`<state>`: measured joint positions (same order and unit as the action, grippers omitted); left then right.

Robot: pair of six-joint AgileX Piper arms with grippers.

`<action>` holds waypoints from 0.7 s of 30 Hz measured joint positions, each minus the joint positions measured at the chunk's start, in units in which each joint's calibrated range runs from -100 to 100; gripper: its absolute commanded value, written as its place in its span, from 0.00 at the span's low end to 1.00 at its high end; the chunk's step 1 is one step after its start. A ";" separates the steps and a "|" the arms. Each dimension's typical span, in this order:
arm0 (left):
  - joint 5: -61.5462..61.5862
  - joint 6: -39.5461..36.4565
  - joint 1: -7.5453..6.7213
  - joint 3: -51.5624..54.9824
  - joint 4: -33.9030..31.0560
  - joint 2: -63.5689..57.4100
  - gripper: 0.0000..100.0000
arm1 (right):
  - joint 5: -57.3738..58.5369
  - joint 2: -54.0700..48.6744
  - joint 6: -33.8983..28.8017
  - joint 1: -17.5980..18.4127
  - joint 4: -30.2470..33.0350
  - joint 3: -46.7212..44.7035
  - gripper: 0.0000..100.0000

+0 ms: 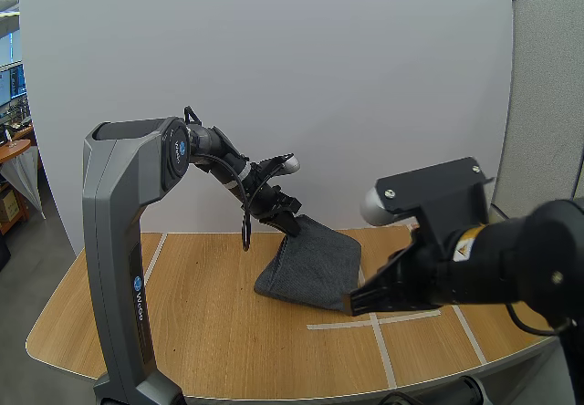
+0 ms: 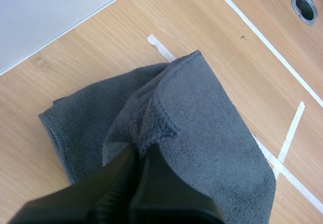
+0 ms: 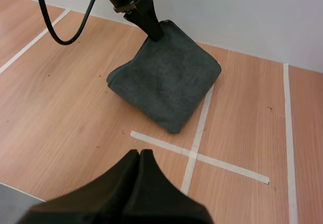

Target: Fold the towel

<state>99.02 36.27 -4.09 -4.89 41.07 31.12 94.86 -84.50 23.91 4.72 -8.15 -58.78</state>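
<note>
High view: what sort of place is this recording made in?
Probably a robot test bench in a lab or office, not a home: a wooden table marked with white tape lines, a plain white board behind it, and a grey towel pinched by the left gripper.

left pincer extended forward, angled down, pinching towel; right pincer fingers pressed together, hovering.

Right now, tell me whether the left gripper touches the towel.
Touching: in the left wrist view the left gripper pinches a raised fold of the towel.
</note>
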 measured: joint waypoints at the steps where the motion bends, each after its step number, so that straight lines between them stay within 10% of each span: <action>1: -0.17 0.00 0.00 0.00 0.00 0.00 0.00 | -1.07 1.11 0.58 0.00 0.00 -0.17 0.00; 21: -0.01 -1.37 0.00 -0.29 -0.04 0.00 0.00 | -14.01 29.35 6.16 -1.67 -4.59 -0.42 0.00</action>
<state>99.01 34.90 -4.09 -5.18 41.03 31.12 80.85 -55.15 30.08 3.05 -12.74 -59.20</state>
